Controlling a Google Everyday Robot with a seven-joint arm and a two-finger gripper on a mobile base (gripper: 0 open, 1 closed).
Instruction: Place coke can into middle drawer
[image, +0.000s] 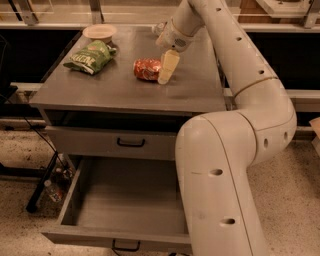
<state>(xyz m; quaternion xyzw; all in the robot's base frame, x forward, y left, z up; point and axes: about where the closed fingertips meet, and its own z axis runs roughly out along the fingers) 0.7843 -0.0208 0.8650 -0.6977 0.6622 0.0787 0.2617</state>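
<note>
The coke can (146, 69) lies on its side on the grey cabinet top (120, 92), red with white lettering. My gripper (167, 67) hangs down from the arm right against the can's right end, its cream tip a little above the tabletop beside it. The middle drawer (125, 200) is pulled wide open low in front, its flat grey floor bare, with a black handle on its front panel. My arm's big white elbow covers the drawer's right side.
A green chip bag (90, 56) lies at the top's left, a pale bowl (99, 32) behind it. A clear bottle (159, 27) stands behind the gripper. A shut drawer front with a black handle (131, 143) sits above the open drawer. Dark poles and cables lie on the floor at left (42, 187).
</note>
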